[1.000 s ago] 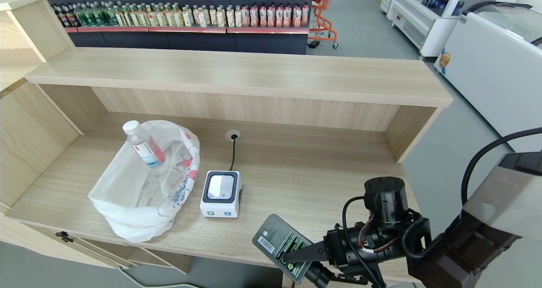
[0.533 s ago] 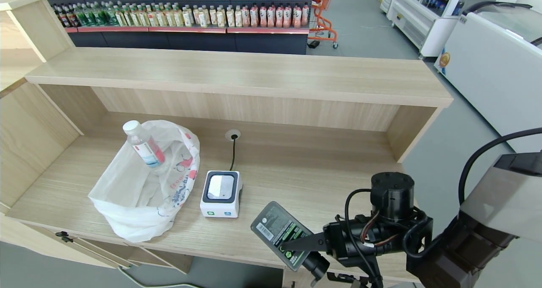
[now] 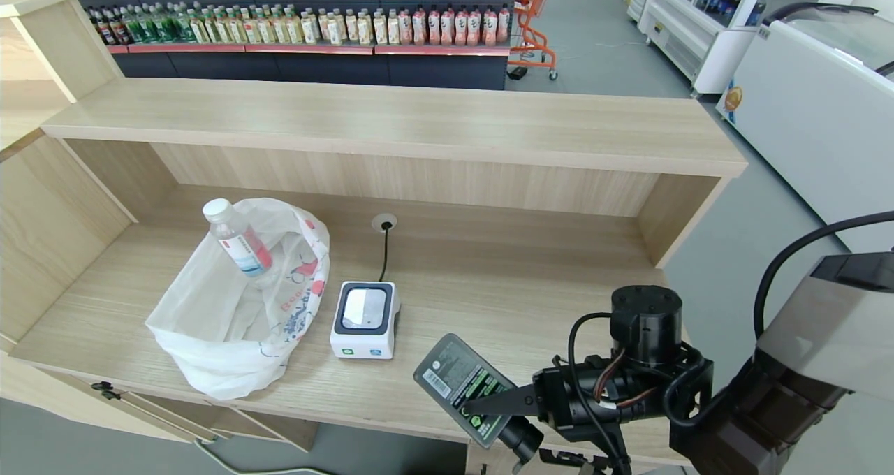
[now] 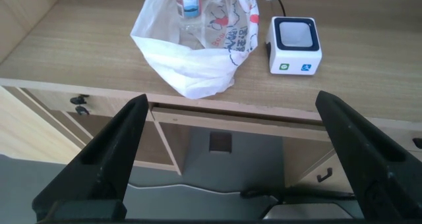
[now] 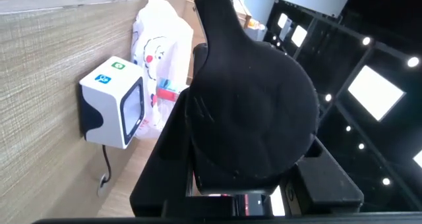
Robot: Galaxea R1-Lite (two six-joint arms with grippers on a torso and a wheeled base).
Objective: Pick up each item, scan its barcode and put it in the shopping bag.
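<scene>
Over counter (image 3: 489, 286) edge, right pincer (image 3: 483, 419) pinching packet (image 3: 450, 377), partly finger-hidden; left pincer (image 4: 232, 100) spread.

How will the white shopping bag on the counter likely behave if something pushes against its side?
The shopping bag is probably floppy: its thin film is crumpled and slumps on the counter. It is likely light and may slide or fold on the smooth wood. The bottle leaning inside may weigh it down somewhat, yet could tip further.

Light wood counter (image 3: 391, 122), raised ledge far side. Shelf (image 3: 307, 49) of bottles (image 3: 433, 26) beyond. Orange trolley (image 3: 534, 21), white freezers (image 3: 810, 98) right. Grey floor (image 3: 601, 49).
</scene>
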